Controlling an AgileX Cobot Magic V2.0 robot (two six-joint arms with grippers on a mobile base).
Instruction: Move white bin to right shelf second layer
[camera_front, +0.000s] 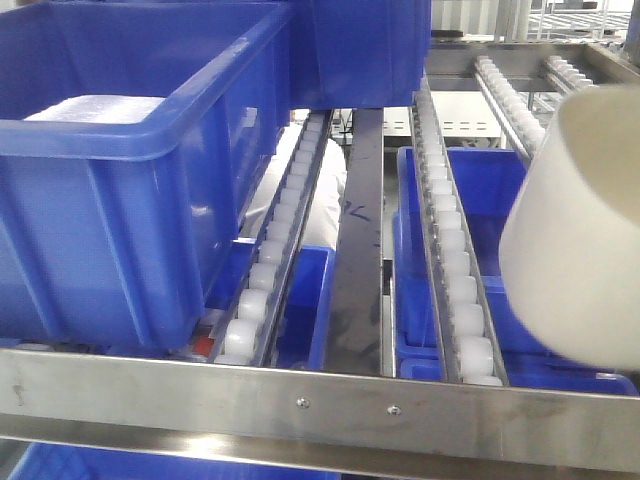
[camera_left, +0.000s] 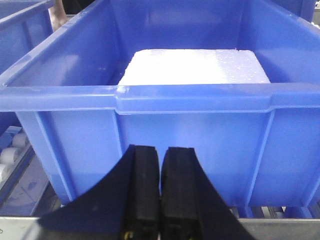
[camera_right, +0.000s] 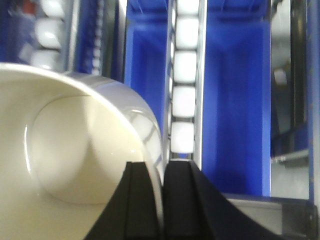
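The right gripper (camera_right: 155, 200) is pinching the white bin's (camera_front: 585, 230) rim, holding it at the right above the roller-lane shelf (camera_front: 455, 270). The left gripper (camera_left: 160, 200) is sitting closed, empty, facing a blue crate (camera_left: 165, 115).

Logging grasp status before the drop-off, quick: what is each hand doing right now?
Left hand: closed, holding nothing, in front of the blue crate.
Right hand: closed on the white bin wall.
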